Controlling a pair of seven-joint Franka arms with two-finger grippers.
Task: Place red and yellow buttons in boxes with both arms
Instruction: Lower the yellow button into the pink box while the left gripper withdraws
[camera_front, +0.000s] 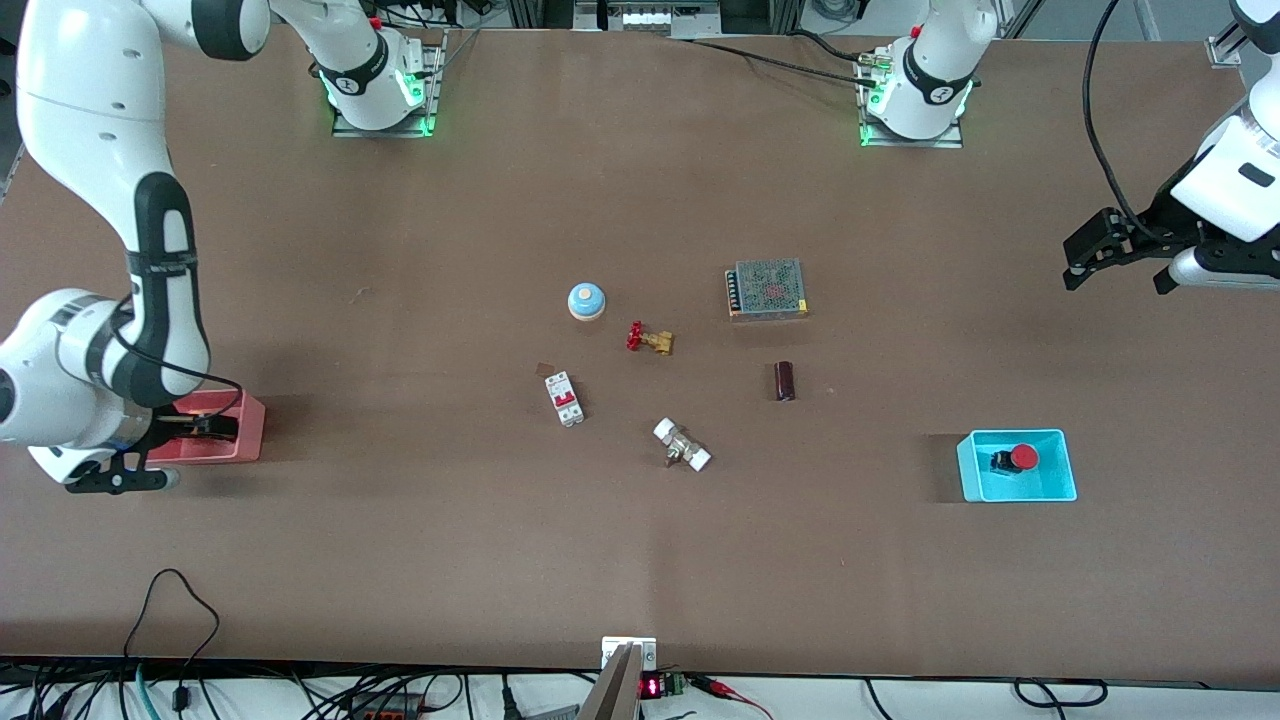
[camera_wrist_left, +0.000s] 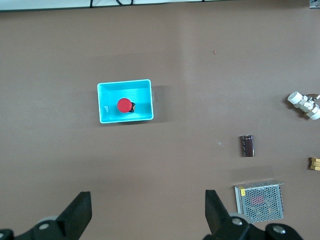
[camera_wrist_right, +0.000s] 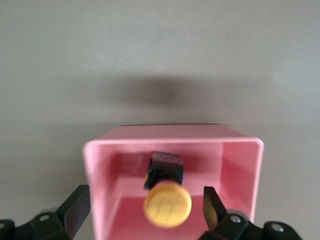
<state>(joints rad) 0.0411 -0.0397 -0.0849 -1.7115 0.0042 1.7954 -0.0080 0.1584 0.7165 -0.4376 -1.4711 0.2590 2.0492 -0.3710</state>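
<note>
- Seemingly both placements are made: the red button (camera_front: 1022, 458) lies inside the cyan box (camera_front: 1060, 492), toward the left arm's end of the desk.
- The yellow button (camera_wrist_right: 167, 204) lies in the pink box (camera_wrist_right: 172, 142), at the right arm's end.
- Left pincer (camera_wrist_left: 147, 210) hangs wide and empty, up over bare desk.
- Right pincer (camera_wrist_right: 146, 210) hovers over the pink box, fingers wide, gripping nothing.
- What is left, I judge: only drawing the right arm clear.

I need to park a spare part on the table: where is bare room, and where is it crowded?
Bare brown table runs along the front-camera edge, and between the pink box and the breaker. Crowded: mid-table around the blue button, red-handled valve and power supply. Also open between the capacitor and cyan box.
</note>
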